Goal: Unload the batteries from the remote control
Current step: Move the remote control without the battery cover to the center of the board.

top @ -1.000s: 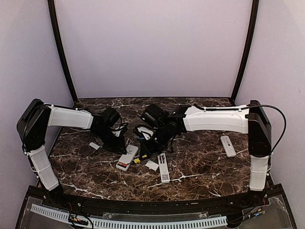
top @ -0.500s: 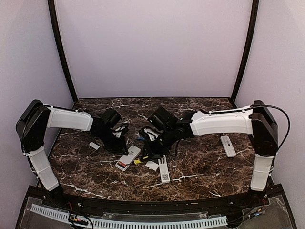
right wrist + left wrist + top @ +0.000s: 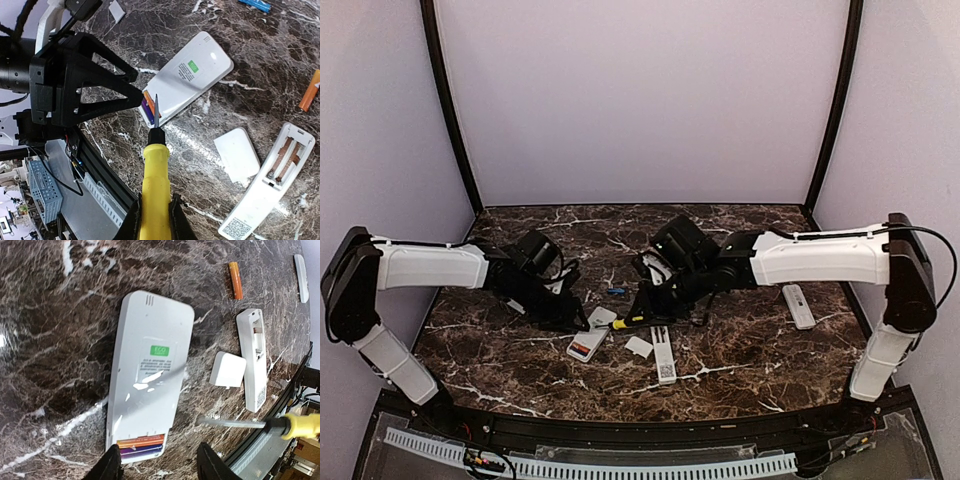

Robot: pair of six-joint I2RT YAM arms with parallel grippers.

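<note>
A white remote control [image 3: 150, 375] lies back-up on the marble table, its cover off. Orange and purple batteries [image 3: 142, 447] sit in the open compartment at its near end. My left gripper [image 3: 160, 467] is open just over that end, one finger at the remote's edge and the other well clear of it. My right gripper [image 3: 154, 220] is shut on a yellow-handled screwdriver [image 3: 155, 185] whose tip hangs by the batteries [image 3: 147, 107]. A loose orange battery [image 3: 235, 280] and a blue one [image 3: 254, 5] lie on the table. In the top view the remote [image 3: 588, 340] lies between both grippers.
A second remote [image 3: 272, 185] lies open with an empty compartment, a white cover [image 3: 237, 155] beside it. A third remote [image 3: 798, 305] lies at the right. A small white piece [image 3: 517, 305] lies at the left. The table's front rail [image 3: 620, 430] is near.
My left gripper has opened and let go of the remote. The left arm has risen a little. The right arm has shifted right, still holding the screwdriver.
</note>
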